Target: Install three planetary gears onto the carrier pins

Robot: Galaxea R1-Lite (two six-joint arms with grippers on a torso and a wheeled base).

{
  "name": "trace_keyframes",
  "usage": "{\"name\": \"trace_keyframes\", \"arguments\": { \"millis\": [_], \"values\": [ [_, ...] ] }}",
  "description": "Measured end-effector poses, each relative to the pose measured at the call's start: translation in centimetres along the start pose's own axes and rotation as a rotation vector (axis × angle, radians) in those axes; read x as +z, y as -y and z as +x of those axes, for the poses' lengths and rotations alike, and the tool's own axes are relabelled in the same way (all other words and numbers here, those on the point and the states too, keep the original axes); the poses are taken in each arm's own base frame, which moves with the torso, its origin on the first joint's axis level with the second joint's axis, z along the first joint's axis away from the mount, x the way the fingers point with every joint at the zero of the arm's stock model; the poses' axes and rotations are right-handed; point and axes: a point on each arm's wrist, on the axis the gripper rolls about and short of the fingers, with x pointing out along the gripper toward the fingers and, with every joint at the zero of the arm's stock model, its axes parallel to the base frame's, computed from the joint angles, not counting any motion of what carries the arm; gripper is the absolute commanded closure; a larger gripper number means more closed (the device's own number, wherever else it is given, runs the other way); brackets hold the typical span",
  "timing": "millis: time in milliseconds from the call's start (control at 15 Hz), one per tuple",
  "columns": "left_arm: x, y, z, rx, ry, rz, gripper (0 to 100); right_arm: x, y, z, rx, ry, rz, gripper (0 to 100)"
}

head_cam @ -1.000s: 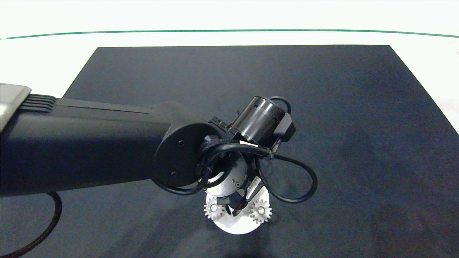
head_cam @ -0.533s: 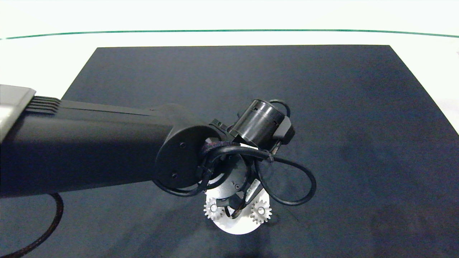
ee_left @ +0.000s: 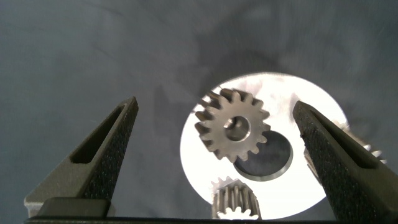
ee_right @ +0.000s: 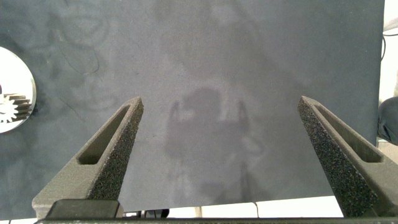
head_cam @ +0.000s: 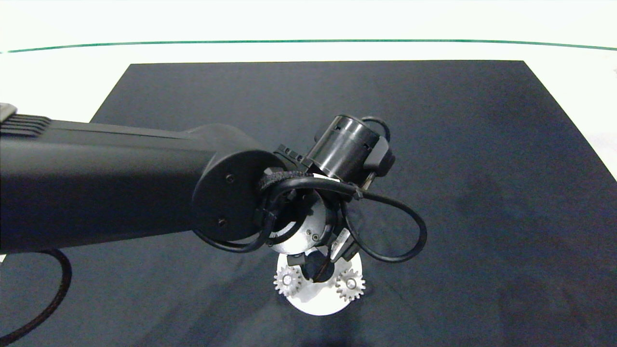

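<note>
Left gripper (ee_left: 217, 155), with its two grey foam-padded fingers (ee_left: 99, 158) spread wide and holding nothing, hangs above the flat white round disc with a large centre hole (ee_left: 205, 165); its dark arm (head_cam: 111, 183) reaches in from the left over the dark mat (head_cam: 458, 168) and hides the far part of the disc (head_cam: 318, 301) in the head view; the disc lies near the near edge of the mat, about midway across; in the wrist view one small silvery metal spur gear (ee_left: 232, 127) lies flat on the disc beside the centre hole, with a pin end showing pale in its bore; a second gear (ee_left: 235, 200) stands at the picture's edge, and a third (ee_left: 373, 151) peeps out behind one finger, mostly hidden; from above, two gears (head_cam: 288, 280) sit on the disc's left and right sides (head_cam: 350, 284), each with a whitish pin in its centre; the third is covered by the wrist; right gripper (ee_right: 217, 155) is away to the right above bare mat, fingers wide apart and empty, with the disc's rim (ee_right: 22, 87) and one gear's teeth (ee_right: 12, 109) just visible at the side of its view.
</note>
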Motion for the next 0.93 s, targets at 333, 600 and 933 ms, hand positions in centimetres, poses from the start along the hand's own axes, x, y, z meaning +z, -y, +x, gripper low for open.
{"name": "trace_keyframes", "arguments": {
  "millis": [333,600,933],
  "values": [
    [0.8,-1.4,-2.5,0.001,-0.002,-0.006,0,0.1,0.0,0.0,0.001,0.002,0.003,0],
    [0.9,-2.1,-2.7,0.011,0.006,-0.017,0,0.1,0.0,-0.1,0.002,0.005,0.004,0],
    [0.5,-3.1,-2.1,0.031,-0.019,-0.003,0,0.1,0.0,-0.1,0.002,0.005,0.004,0]
  ]
}}
